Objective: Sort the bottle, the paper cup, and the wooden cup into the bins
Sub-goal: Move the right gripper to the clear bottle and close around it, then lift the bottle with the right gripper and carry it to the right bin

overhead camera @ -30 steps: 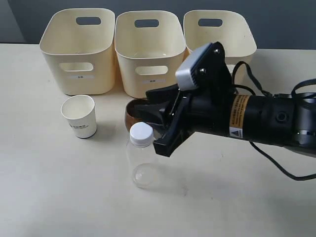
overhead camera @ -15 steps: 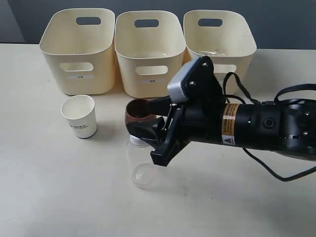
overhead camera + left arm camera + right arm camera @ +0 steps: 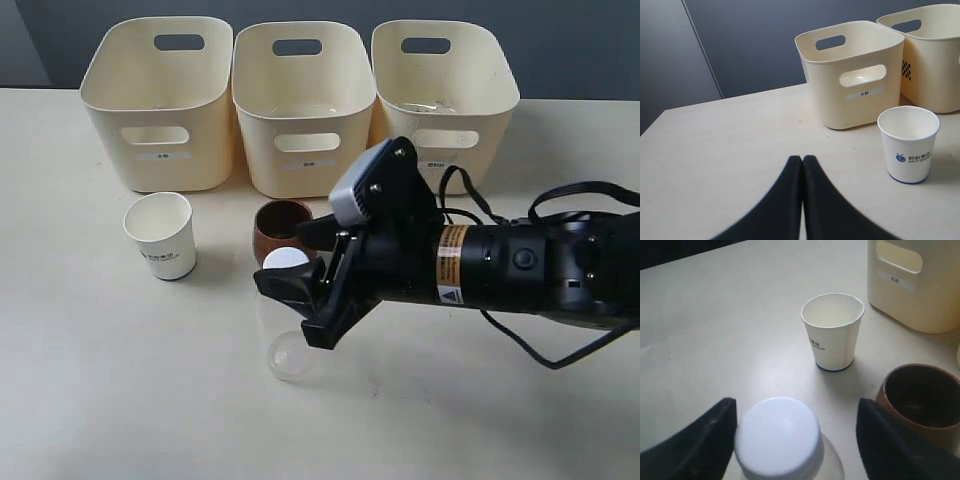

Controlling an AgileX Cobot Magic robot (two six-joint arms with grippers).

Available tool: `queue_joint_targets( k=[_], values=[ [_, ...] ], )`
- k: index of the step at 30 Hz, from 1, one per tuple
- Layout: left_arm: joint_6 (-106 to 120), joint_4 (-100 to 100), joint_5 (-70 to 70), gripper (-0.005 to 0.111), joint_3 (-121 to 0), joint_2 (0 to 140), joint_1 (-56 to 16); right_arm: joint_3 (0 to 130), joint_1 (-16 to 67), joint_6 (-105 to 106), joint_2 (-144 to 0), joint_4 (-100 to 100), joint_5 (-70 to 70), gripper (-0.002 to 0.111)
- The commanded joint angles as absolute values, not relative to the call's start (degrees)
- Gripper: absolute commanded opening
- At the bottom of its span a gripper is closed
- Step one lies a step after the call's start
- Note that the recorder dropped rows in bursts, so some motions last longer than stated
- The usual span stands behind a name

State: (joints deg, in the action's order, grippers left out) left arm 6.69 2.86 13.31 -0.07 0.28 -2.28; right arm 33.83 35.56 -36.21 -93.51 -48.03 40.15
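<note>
The clear bottle (image 3: 284,345) with a white cap (image 3: 777,435) stands at the table's middle front. My right gripper (image 3: 290,276) is open, one finger on each side of the cap (image 3: 286,259). In the right wrist view, one finger (image 3: 715,427) of the right gripper (image 3: 796,408) is close beside the cap and the other (image 3: 882,430) stands apart from it. The reddish-brown wooden cup (image 3: 282,228) sits just behind the bottle. The white paper cup (image 3: 160,235) stands upright to the left. My left gripper (image 3: 802,160) is shut and empty, well away from the paper cup (image 3: 909,145).
Three cream bins (image 3: 160,100) (image 3: 303,105) (image 3: 445,85) line the back of the table. The right arm's body (image 3: 500,265) stretches across the right half. In the right wrist view the wooden cup (image 3: 920,395) sits next to one finger.
The right gripper has moved down and toward the front left, so its open jaws now straddle the bottle's cap. The wooden cup behind it shows more. Nothing else has moved.
</note>
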Motion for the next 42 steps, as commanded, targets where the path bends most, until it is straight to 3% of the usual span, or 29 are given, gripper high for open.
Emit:
queue_joint_targets(
  k=[1, 25, 28, 34, 42],
  values=[
    [6.58, 2.71, 13.26, 0.000, 0.00, 0.00, -2.47, 34.13, 35.48, -35.73, -94.86, -47.92, 43.24, 0.065],
    [6.58, 2.71, 13.26, 0.000, 0.00, 0.00, -2.47, 34.13, 35.48, -33.73, -99.07, -42.95, 42.89, 0.064],
    [6.58, 2.71, 13.26, 0.000, 0.00, 0.00, -2.47, 34.13, 35.48, -33.13, -99.80, -41.77, 43.53, 0.052],
    [6.58, 2.71, 13.26, 0.000, 0.00, 0.00, -2.47, 34.13, 35.48, -33.13, -99.80, -41.72, 47.40, -0.001],
    [6.58, 2.71, 13.26, 0.000, 0.00, 0.00, -2.47, 34.13, 35.48, -33.13, -98.08, -41.00, 48.77, 0.000]
  ],
)
